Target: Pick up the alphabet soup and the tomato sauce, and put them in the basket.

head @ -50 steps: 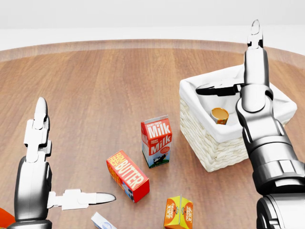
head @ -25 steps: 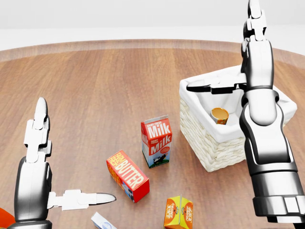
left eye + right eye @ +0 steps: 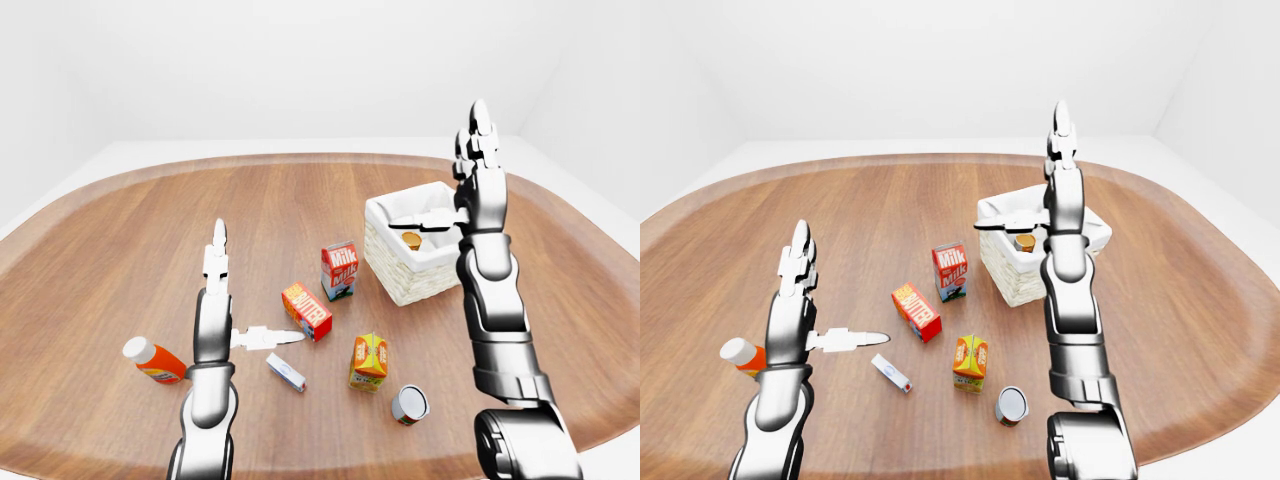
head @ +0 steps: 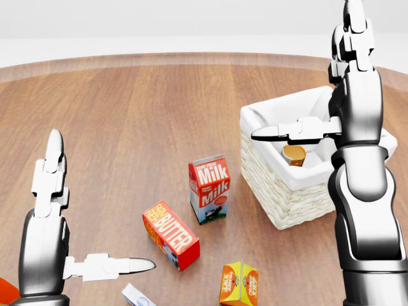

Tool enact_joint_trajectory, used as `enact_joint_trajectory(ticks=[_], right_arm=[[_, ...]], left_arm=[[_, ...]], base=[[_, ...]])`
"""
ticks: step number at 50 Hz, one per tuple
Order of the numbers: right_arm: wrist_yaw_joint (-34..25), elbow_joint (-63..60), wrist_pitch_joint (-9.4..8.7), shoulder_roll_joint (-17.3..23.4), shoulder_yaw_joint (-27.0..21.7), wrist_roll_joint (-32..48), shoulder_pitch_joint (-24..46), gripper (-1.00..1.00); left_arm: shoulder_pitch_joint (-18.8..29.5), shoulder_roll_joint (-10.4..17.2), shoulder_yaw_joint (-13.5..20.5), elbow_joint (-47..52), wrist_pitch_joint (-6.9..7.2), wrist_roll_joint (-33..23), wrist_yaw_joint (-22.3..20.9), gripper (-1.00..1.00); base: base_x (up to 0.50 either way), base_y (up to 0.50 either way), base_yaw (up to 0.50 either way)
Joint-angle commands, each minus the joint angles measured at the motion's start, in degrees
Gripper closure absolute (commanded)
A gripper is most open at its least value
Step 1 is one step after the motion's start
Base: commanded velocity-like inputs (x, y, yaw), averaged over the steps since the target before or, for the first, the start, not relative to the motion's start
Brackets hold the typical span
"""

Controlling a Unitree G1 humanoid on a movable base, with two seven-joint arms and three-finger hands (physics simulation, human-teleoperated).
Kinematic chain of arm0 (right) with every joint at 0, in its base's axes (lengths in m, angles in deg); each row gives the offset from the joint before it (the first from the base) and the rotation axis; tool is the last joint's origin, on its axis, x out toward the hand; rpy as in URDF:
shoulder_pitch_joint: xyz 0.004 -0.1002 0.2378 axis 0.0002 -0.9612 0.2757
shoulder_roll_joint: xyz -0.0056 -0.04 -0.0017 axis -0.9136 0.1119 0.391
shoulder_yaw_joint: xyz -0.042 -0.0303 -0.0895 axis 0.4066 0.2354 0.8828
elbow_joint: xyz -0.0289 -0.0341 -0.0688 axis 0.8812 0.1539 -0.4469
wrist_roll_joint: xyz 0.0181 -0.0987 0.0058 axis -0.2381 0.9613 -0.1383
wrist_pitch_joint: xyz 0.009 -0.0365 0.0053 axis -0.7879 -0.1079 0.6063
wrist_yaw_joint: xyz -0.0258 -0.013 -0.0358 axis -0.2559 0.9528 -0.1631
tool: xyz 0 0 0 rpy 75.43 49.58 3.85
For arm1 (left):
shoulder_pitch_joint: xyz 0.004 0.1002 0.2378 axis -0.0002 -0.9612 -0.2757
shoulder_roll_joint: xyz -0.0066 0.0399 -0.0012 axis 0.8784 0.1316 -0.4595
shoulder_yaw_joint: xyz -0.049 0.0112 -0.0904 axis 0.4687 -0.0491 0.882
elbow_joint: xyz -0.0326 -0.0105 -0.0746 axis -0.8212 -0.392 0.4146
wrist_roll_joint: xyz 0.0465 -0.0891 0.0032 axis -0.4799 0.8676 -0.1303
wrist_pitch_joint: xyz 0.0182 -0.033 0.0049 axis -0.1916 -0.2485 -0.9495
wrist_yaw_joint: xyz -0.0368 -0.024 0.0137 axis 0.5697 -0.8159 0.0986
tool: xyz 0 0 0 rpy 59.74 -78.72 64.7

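The white-lined wicker basket [image 4: 285, 199] stands on the wooden table at the right of the head view. One can with an orange-brown top [image 4: 294, 153] lies inside it. A second can with a grey lid [image 3: 409, 404] rests on the table near the bottom edge, right of centre in the left-eye view. I cannot read either label. My right hand [image 4: 306, 73] is open and raised over the basket, fingers pointing up, thumb stretched left across the rim. My left hand [image 3: 255, 290] is open at the lower left and holds nothing.
Left of the basket stands a milk carton [image 4: 209, 188], with a butter box [image 4: 170, 234] and an orange juice carton [image 4: 239, 284] below it. A small white box [image 3: 285, 371] and an orange bottle [image 3: 152, 361] lie near my left arm.
My right hand has risen over the basket and drawn a little right and nearer the camera, staying open. The can in the basket and my left arm have not moved.
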Motion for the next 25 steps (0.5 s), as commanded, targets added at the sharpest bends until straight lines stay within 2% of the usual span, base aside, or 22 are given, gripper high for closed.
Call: enact_joint_trajectory(ticks=[1,10,15,18,20,25], right_arm=[[-1.6,-8.5,-0.02,-0.9,-0.6,-1.0,-5.6,-1.0],[-2.4,-10.9,0.0,-1.4,-0.8,-1.2,-8.5,-1.0],[-3.2,-15.7,-1.77,-1.9,-1.1,-2.2,-10.9,-1.0],[-3.6,-17.8,-2.14,-2.4,-1.0,-2.2,-12.4,-1.0],[-4.0,-19.9,-3.18,-2.7,-1.0,-2.5,-13.3,-1.0],[-4.4,-22.3,-3.9,-3.2,-1.1,-2.9,-14.7,-1.0]], left_arm=[[-0.1,0.0,0.0,0.1,0.0,-0.1,0.0,-1.0],[0.3,0.1,0.4,-1.1,0.0,0.2,0.1,-1.0],[0.2,0.0,0.3,-0.8,0.0,0.1,0.1,-1.0],[0.1,0.0,0.3,-0.7,0.0,0.0,0.1,-1.0],[0.1,-0.1,0.2,-0.4,0.0,0.0,0.0,-1.0],[0.1,0.0,0.2,-0.8,0.0,0.0,0.1,-1.0]], base=[[0.0,0.0,0.0],[0.0,0.0,0.0],[0.0,0.0,0.0],[0.0,0.0,0.0],[0.0,0.0,0.0],[0.0,0.0,0.0]])
